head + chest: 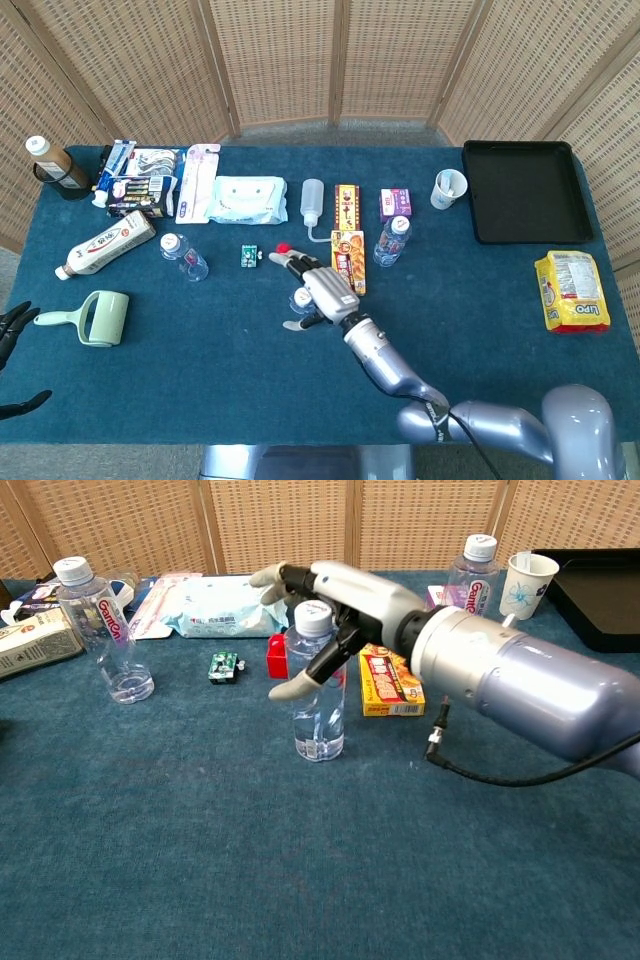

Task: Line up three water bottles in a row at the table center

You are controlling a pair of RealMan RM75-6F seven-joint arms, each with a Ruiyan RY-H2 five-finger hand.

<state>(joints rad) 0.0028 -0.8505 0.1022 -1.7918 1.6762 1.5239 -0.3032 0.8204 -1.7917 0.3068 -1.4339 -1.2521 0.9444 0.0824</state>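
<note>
Middle water bottle (318,700) stands upright, cap up, right hand (335,605) spread around it.

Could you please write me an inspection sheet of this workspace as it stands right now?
Surface: blue cloth table, no spills seen.
Job's things: middle bottle upright on the cloth near the centre; left bottle upright; right bottle upright by the purple box. Not in a row.
Clutter: wipes pack, snack boxes, red cube, paper cup, black tray, yellow bag, lint roller, toiletries at far left.
Hands: right hand fingers spread around the middle bottle's top, grip not evident; left hand at the table's left edge, holding nothing.
Cables: black cable looping under the right forearm.
Surroundings: woven folding screens behind.
</note>
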